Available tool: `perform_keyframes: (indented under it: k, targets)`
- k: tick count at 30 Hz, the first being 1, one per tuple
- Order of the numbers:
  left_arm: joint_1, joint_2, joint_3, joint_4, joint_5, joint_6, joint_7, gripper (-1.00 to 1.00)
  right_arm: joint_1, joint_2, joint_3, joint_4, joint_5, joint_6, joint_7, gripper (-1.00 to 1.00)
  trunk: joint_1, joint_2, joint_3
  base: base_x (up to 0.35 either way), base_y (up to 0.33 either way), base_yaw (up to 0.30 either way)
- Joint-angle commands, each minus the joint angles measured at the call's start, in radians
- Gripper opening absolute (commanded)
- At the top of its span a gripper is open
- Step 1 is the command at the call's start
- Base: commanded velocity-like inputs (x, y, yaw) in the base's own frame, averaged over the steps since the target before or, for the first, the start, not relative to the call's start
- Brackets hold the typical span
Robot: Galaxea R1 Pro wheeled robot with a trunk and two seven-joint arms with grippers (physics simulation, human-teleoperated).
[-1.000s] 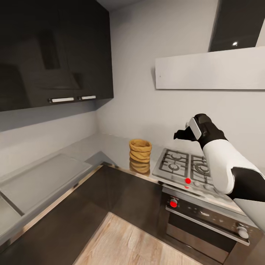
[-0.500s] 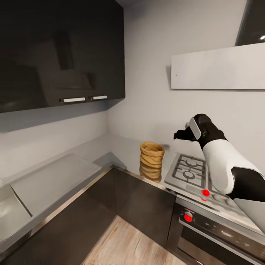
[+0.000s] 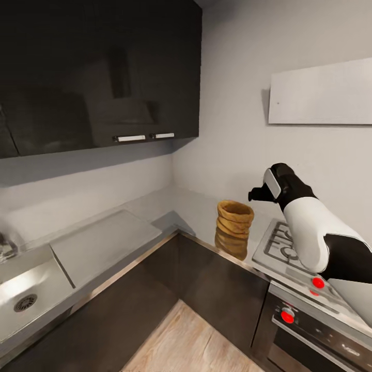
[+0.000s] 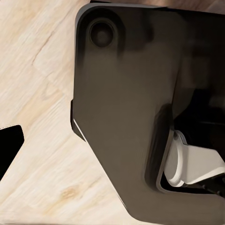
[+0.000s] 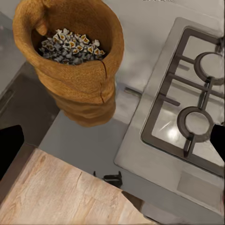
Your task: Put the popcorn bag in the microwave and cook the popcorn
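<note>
Jaws apart above upright popcorn bag (image 5: pixel 75 61)

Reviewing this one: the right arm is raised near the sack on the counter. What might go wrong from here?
1. The popcorn bag stands near the countertop's front edge; a sideways nudge from the right gripper might tip it to the floor.
2. The bag is open-topped with popcorn loose inside, so tilting it while lifting may spill kernels.
3. The stove grates sit right beside the bag; a low approach might catch on them.
</note>
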Motion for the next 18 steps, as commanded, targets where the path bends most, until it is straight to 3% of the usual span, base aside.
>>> perform_keyframes:
  k: [1,9,13,18]
  targets:
    - [0.000,0.000,0.007,-0.001,0.001,-0.001,0.000,1.00,-0.001,0.000,-0.004,-0.001,-0.005,0.003,-0.014,1.00,0.000,-0.002,-0.002,0.000,0.000,0.252]
    - [0.000,0.000,0.007,-0.001,0.001,-0.001,0.000,1.00,-0.001,0.000,-0.003,-0.001,-0.004,0.003,-0.029,1.00,0.000,-0.002,-0.003,0.019,0.000,0.067]
    - [0.000,0.000,0.007,-0.001,0.001,0.000,0.000,1.00,-0.001,-0.002,-0.008,0.007,-0.004,0.004,-0.035,1.00,0.000,-0.002,-0.003,0.270,0.000,0.003]
    - [0.000,0.000,0.007,-0.001,0.001,0.001,0.000,1.00,-0.033,-0.018,-0.009,0.046,-0.004,0.005,-0.101,1.00,0.000,-0.002,-0.003,0.335,-0.052,0.000]
